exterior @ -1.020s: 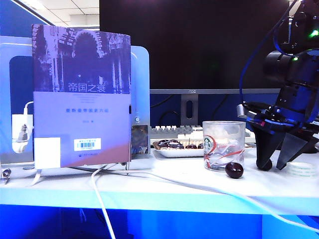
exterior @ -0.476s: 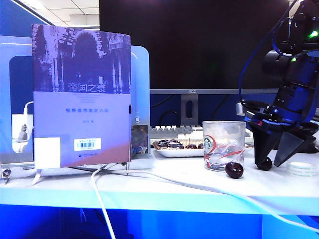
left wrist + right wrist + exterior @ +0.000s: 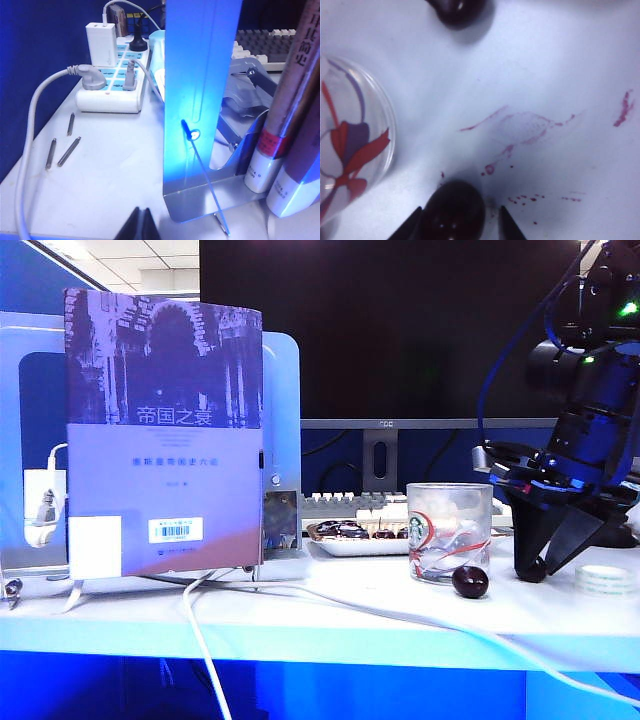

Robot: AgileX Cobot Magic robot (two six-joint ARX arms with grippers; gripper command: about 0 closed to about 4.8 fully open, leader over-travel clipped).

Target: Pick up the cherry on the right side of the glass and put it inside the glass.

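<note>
The right gripper [image 3: 456,222], jaws partly closed and not yet clamped, straddles the cherry [image 3: 452,210] on the table just beside the glass [image 3: 449,532], while the left gripper [image 3: 141,226], fingers together, sits well away.

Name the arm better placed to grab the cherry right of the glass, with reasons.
Right. The right gripper has its jaws straddling the cherry on the table beside the glass. The left gripper sits far off, to the left of the bookstand.
</note>
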